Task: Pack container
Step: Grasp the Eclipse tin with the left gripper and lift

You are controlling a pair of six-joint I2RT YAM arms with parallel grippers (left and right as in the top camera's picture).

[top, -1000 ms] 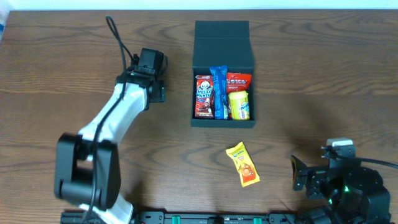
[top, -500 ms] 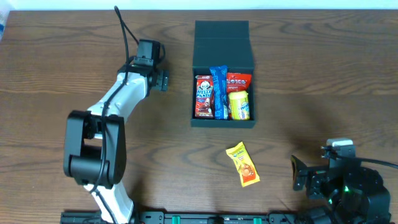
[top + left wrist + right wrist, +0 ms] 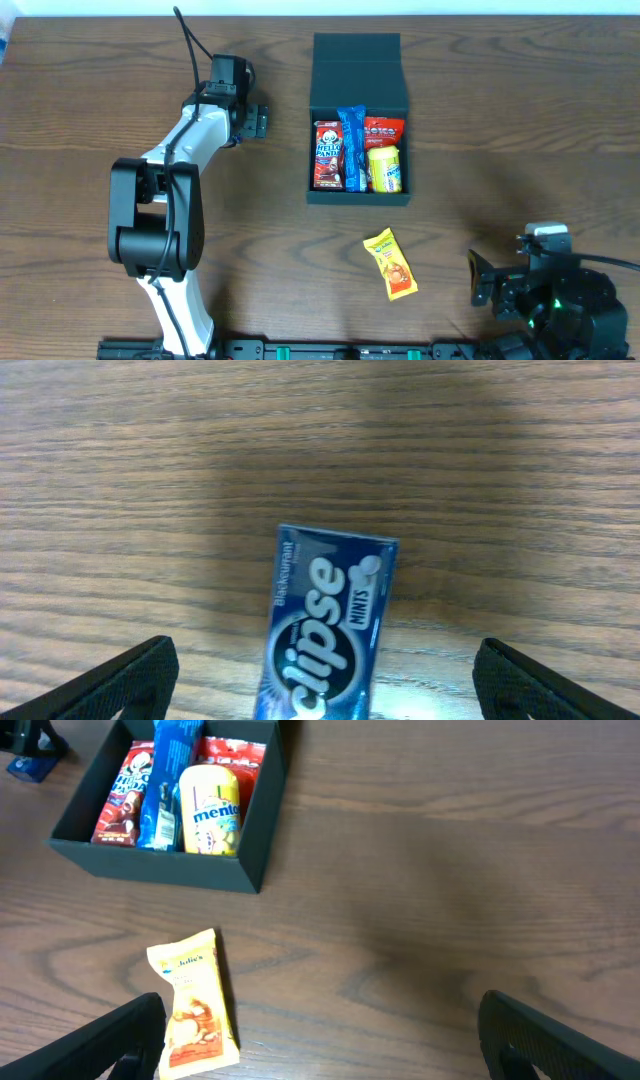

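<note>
The container [image 3: 360, 190] is a dark square box with its flap lid [image 3: 357, 62] folded open at the back. It holds a red Hello Panda packet [image 3: 327, 155], a blue packet [image 3: 352, 148], a red packet [image 3: 384, 130] and a yellow Mentos pack [image 3: 385, 170]. My left gripper [image 3: 252, 122] hangs open to the box's left. In the left wrist view a blue Eclipse mints packet [image 3: 330, 625] lies flat on the wood between the wide fingers of the left gripper [image 3: 325, 690]. A yellow Julie's packet [image 3: 390, 263] lies in front of the box. My right gripper [image 3: 480, 280] stands open at the front right.
The tabletop is dark brown wood [image 3: 520, 130]. From the right wrist, the box's front wall [image 3: 150, 855] is at upper left and the Julie's packet [image 3: 195, 1005] lies just inside the left finger [image 3: 110, 1045]. The left arm's white link [image 3: 185, 150] slants from the front left.
The left arm has swung, carrying its open gripper a little farther back and to the left, beside the box. The right arm, the box and the yellow packet have not moved.
</note>
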